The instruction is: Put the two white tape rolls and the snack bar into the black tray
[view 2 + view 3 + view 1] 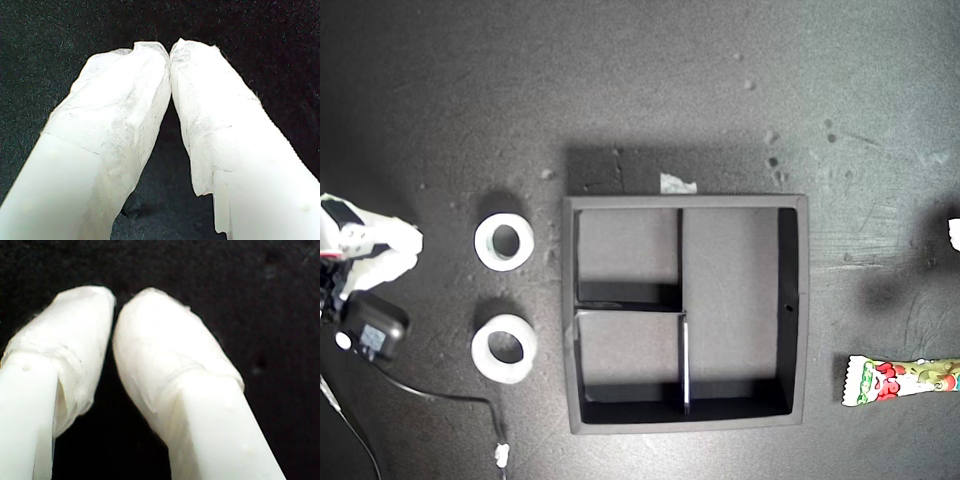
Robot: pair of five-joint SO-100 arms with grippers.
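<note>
The black tray (686, 318) sits mid-frame in the exterior view, its compartments bare. Two white tape rolls (504, 242) (504, 349) lie just beside it toward that view's left; the snack bar (905, 380) lies at its lower right edge. Only the wrist views show the jaws: my first gripper (170, 50) pinched together, holding nothing; my second gripper (116, 305) nearly closed, holding nothing. The table (640, 90) is dark and speckled.

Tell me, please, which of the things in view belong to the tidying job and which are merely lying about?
Belonging to the job:
- upper white tape roll
- lower white tape roll
- snack bar
- black tray, nothing in its compartments

Just lying about:
- black adapter with its cable
- scrap of white tape behind the tray
</note>
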